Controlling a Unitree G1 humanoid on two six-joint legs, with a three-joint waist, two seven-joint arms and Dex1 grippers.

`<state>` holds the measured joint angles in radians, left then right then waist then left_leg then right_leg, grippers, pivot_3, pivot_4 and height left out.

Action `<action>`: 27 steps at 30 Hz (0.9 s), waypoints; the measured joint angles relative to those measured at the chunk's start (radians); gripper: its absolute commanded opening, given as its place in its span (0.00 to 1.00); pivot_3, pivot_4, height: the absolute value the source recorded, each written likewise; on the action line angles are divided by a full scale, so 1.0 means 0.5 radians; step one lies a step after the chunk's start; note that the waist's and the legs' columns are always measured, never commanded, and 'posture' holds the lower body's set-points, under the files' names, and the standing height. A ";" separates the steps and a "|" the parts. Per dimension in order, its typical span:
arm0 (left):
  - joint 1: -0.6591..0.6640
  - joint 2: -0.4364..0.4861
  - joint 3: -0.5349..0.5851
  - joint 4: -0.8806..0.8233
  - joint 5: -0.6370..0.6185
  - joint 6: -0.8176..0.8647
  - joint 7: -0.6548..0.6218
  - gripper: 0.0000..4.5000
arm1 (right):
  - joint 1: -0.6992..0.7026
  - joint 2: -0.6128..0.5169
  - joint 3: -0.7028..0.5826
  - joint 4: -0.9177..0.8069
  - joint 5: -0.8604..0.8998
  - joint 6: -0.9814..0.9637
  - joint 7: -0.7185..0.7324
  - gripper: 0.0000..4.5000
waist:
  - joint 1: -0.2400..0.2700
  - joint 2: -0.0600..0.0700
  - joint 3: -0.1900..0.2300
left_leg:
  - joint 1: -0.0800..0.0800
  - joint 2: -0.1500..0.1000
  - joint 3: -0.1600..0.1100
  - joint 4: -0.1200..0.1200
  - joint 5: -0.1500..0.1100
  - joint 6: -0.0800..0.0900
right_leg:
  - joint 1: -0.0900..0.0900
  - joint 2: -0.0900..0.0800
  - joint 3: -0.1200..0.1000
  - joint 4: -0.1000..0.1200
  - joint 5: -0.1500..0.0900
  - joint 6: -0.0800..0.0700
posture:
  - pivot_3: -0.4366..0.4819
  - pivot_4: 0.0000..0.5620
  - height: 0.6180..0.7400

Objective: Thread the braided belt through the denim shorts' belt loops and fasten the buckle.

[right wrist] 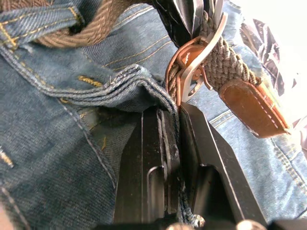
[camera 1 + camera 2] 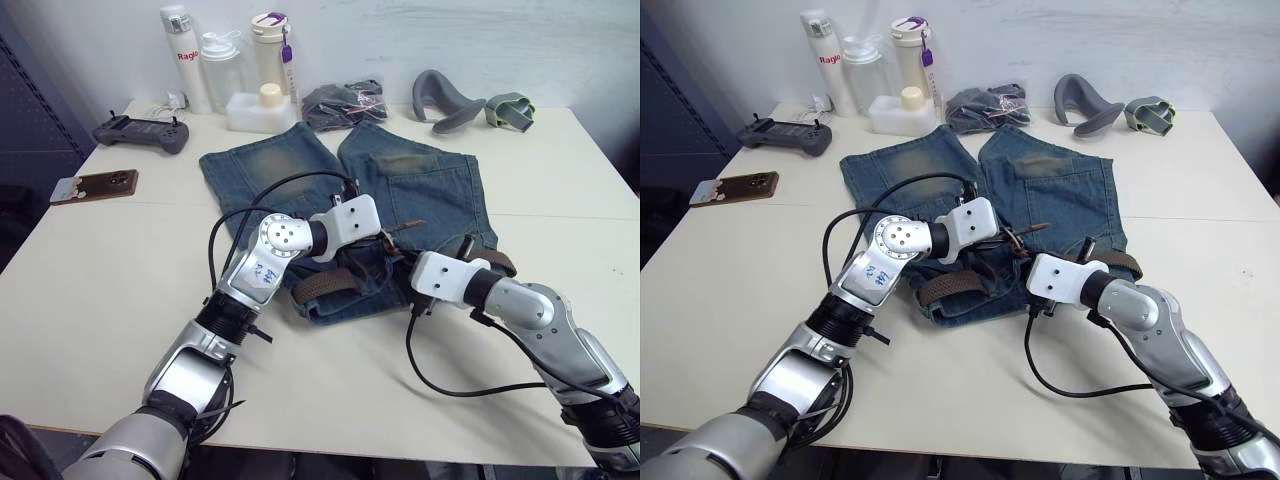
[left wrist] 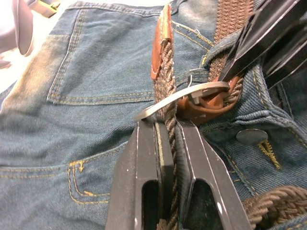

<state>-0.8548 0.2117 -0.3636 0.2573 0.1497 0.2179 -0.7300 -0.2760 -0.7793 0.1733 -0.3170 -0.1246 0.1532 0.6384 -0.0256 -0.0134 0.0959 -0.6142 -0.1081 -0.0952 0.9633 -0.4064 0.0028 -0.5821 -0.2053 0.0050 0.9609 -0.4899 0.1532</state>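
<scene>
Two black tools: left (image 3: 165, 143) pinching woven belt (image 3: 168, 86), right (image 1: 172, 139) clamping denim shorts (image 1: 57, 158).

Around the blue denim shorts (image 2: 420, 190) the white table (image 2: 110, 300) lies bare on the near, left and right sides, while bottles (image 2: 225, 65), a dark bagged bundle (image 2: 345, 100) and grey curved pieces (image 2: 450, 100) crowd the far edge, and a phone (image 2: 95, 186) and controller (image 2: 142, 131) lie far left.

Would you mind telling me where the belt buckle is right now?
The buckle sits at the shorts' waistband, between the two grippers; the left gripper pinches the belt just behind it.
</scene>
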 measured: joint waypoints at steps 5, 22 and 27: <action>0.002 -0.013 -0.004 0.005 0.003 -0.027 -0.016 0.00 | 0.028 0.004 -0.119 -0.033 0.181 0.111 0.156 0.21 | 0.005 0.000 0.000 | -0.001 0.000 0.000 0.000 0.000 0.000 | 0.000 0.000 0.000 -0.001 0.000 0.000 | 0.48 0.27 0.11; 0.000 -0.034 -0.002 0.022 0.001 -0.064 -0.030 0.00 | -0.180 -0.255 -0.507 0.191 0.441 0.006 0.495 0.82 | 0.042 -0.002 0.001 | -0.001 0.000 0.001 0.001 0.000 0.001 | 0.002 -0.005 -0.008 -0.006 0.000 0.000 | 0.48 0.27 0.11; -0.016 -0.059 -0.002 0.063 0.001 -0.090 -0.031 0.00 | -0.368 -0.251 -0.282 0.424 0.185 -0.339 0.481 0.77 | 0.049 -0.002 0.001 | -0.003 -0.002 0.000 0.001 0.000 0.001 | 0.001 -0.008 -0.010 -0.005 0.000 0.000 | 0.48 0.27 0.11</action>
<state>-0.8629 0.1824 -0.3644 0.2886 0.1501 0.1729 -0.7453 -0.4600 -0.9046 0.0323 -0.1050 -0.0321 -0.0164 0.8790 -0.0010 -0.0144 0.0966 -0.6159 -0.1089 -0.0951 0.9637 -0.4065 0.0034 -0.5816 -0.2092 0.0001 0.9582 -0.4899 0.1533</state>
